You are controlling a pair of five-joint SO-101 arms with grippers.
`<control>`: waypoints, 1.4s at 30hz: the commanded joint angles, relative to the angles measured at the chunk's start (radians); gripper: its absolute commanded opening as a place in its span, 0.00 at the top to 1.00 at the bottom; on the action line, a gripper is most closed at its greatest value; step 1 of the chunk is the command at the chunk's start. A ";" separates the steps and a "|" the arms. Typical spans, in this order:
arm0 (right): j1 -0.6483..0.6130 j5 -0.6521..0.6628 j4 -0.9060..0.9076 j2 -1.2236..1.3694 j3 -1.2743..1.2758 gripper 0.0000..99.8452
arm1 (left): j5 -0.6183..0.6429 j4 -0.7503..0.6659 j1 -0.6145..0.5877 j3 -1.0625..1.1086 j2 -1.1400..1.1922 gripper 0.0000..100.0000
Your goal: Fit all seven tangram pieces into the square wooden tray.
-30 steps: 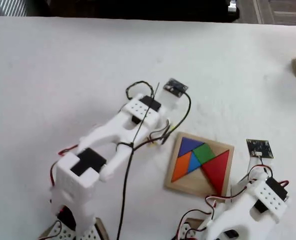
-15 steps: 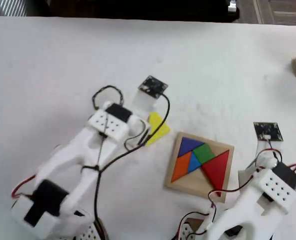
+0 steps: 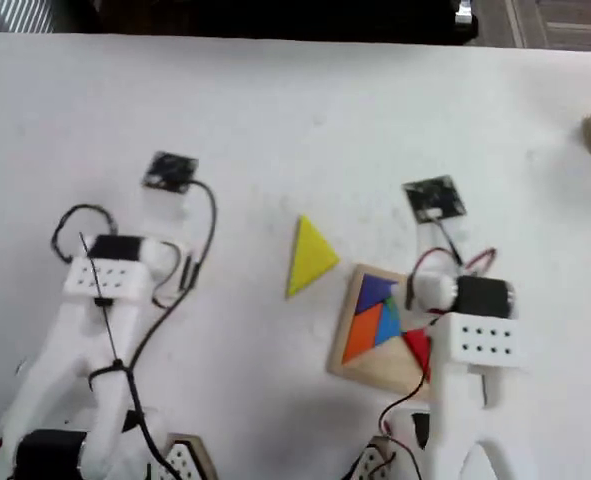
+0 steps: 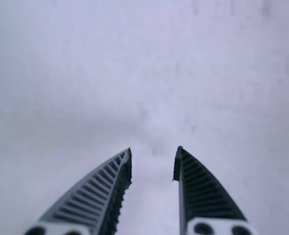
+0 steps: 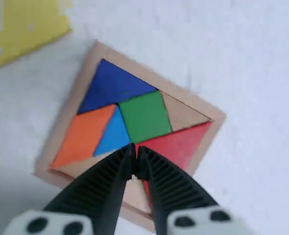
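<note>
The yellow triangle point(image 3: 310, 257) is seen on the table point(image 3: 275, 110) beside the wooden tray point(image 3: 375, 371). The right gripper point(image 5: 135, 154) is held closed above the tray; the left gripper point(image 4: 152, 164) is held apart.

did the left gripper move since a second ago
Yes. The left gripper swung left across the high view, away from the tray; the yellow triangle it was over now lies uncovered.

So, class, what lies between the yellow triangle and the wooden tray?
Only a strip of bare white table, as the high and right wrist views show; the triangle lies apart from the tray.
</note>
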 commanded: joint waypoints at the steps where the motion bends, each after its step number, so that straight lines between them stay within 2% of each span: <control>1: -0.154 -0.097 -0.054 -0.012 -0.049 0.94 | -0.005 -0.084 -0.087 0.028 -0.038 0.85; 4: -0.245 -0.163 -0.102 -0.012 -0.049 0.88 | -0.005 -0.123 -0.105 0.043 -0.036 0.85; 9: -0.302 -0.287 -0.228 0.025 -0.041 0.88 | -0.005 -0.150 -0.105 0.043 -0.036 0.85; 13: -0.309 -0.377 -0.354 0.191 -0.046 0.88 | -0.005 -0.172 -0.108 0.044 -0.036 0.85; 16: -0.355 -0.393 -0.430 0.334 -0.075 0.88 | -0.008 -0.172 -0.108 0.044 -0.036 0.85; 23: -0.387 -0.399 -0.461 0.547 -0.210 0.79 | -0.009 -0.252 -0.108 0.086 -0.036 0.85; 34: -0.437 -0.575 -0.512 0.765 -0.298 0.80 | -0.008 -0.262 -0.104 0.086 -0.036 0.85; 39: -0.437 -0.588 -0.496 0.872 -0.354 0.80 | -0.005 -0.262 -0.104 0.087 -0.036 0.85; 42: -0.449 -0.582 -0.426 0.926 -0.420 0.80 | -0.005 -0.262 -0.102 0.087 -0.036 0.85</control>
